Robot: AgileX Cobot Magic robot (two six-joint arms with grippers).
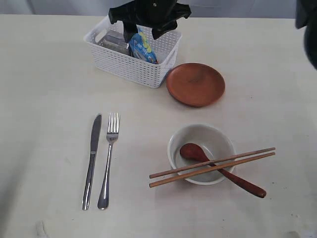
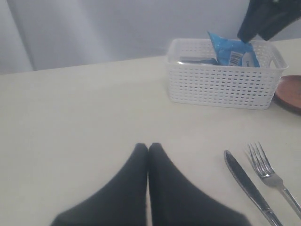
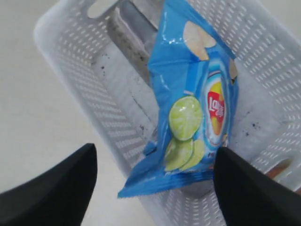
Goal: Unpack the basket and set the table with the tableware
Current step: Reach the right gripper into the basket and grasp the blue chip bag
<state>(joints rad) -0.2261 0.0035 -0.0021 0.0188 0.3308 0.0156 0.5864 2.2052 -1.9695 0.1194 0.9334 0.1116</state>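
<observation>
So here's where we're at. The basket (image 1: 131,64) sits at the far side of the table (image 1: 44,99), its long axis running on a diagonal from far-left to near-right in the exterior view. Inside it we've got the blue chips packet (image 1: 143,48) standing tilted, and a grey box (image 1: 113,42) lying in the left part, mostly hidden. The right gripper (image 1: 145,30) hangs over the basket with its jaws spread wide, one on each side of the packet and not clamped on it. We can't tell if either one touches the wrapper.

The left gripper (image 2: 147,148) is raised over the bare table, well left of the cutlery, jaws pressed together with nothing between them.

The knife (image 1: 92,158) and fork (image 1: 109,158) lie side by side, nearly parallel, with their long axes running near-to-far. The blade tip and tines point toward the basket side, the handles toward the near edge.

The brown plate (image 1: 195,84) sits right by the basket's near-right corner; whether they touch, we can't say. Nearer to us is the bowl (image 1: 200,141). The chopsticks (image 1: 213,166) lie across its rim, roughly left-to-right and rising a bit toward the right. The wooden spoon (image 1: 233,179) has its head in the bowl, and its handle pokes out under the chopsticks toward the near-right.
</observation>
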